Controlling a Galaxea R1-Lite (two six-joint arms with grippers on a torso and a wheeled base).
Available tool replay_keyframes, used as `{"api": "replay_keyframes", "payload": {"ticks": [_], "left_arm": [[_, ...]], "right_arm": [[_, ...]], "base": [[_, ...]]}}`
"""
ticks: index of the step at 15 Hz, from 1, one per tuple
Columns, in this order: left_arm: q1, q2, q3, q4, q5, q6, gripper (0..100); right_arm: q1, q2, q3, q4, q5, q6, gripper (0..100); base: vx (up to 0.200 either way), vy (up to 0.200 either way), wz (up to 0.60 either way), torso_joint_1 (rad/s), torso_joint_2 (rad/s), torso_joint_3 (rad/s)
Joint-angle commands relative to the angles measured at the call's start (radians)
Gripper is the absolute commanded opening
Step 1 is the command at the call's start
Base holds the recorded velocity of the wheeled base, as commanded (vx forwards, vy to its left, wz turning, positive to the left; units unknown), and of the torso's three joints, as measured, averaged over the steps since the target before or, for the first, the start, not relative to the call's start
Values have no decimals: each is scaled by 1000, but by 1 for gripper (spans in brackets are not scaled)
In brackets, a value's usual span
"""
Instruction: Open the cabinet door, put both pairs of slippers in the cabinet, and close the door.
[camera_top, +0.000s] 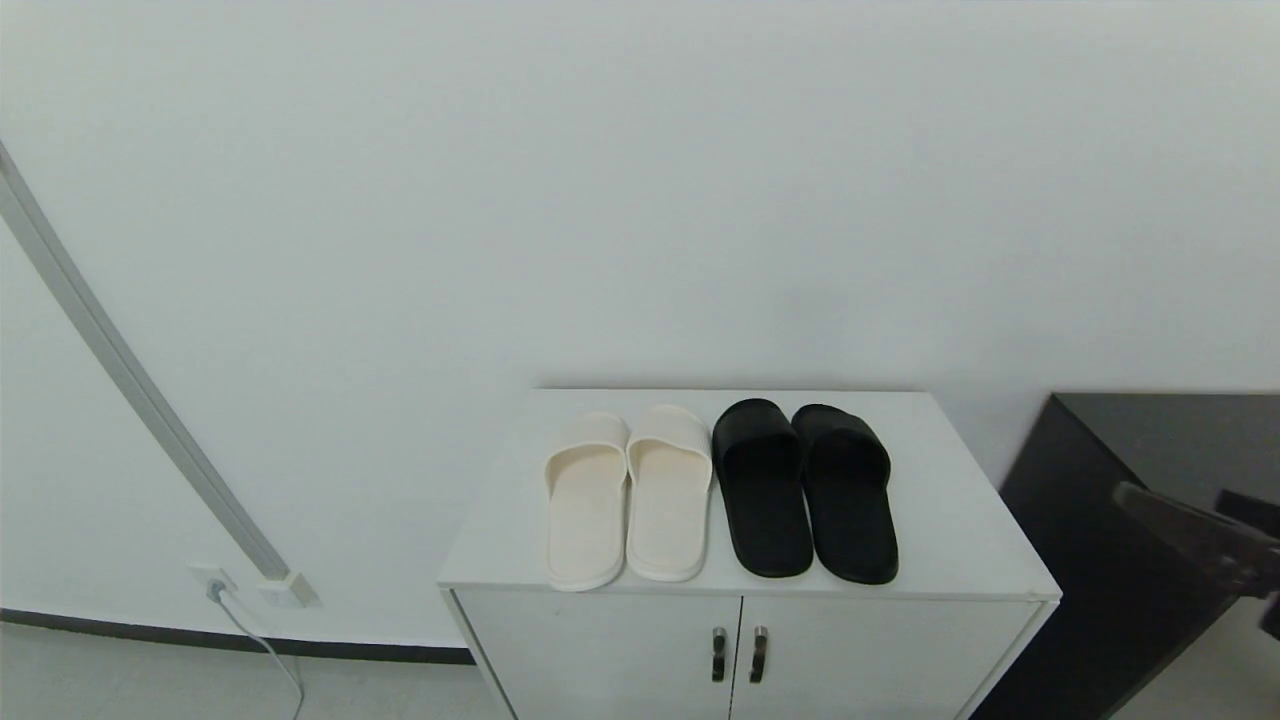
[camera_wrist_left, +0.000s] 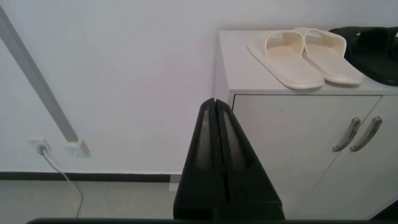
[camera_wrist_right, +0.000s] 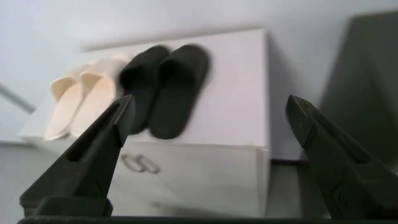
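- Since the cabinet (camera_top: 960, 500) stands closed against the wall with both pairs on top of it, I judge the task to be at its very start. Opening, loading and closing are all left to do.
- Its left door (camera_top: 600, 660) and right door (camera_top: 880, 660) are both shut and meet at the middle, so I cannot see what is inside.
- The black slippers (camera_top: 805, 490) lie as a pair on the cabinet's top, on my right half, with toes toward the wall.
- The cream slippers (camera_top: 628, 495) lie just beside them on my left, facing the same way. Neither pair has been put away.
- My right jaws stand wide apart and hold nothing, off to the cabinet's right and apart from it.
- My left jaws are pressed together on nothing, off to the cabinet's left and apart from it.
- The two handles (camera_top: 759, 654) sit side by side at the door seam with nothing on them. I take one of them to be the first thing to grasp.
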Motion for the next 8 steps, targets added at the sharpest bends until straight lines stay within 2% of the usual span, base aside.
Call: {"api": "replay_keyframes", "payload": {"ticks": [1,5,8], "left_arm": [[0,0,0,0,1,-1,0],[0,2,0,0,-12,-1,0],[0,2,-2,2,-13,-1,0]], "right_arm": [[212,309,-129,-56,-137,58,100],[267,524,-224,-160,-147,56,100],[277,714,-291,-283,-232,56,100]], "base": [[0,0,0,0,0,0],[0,0,0,0,0,0],[0,0,0,0,0,0]]}}
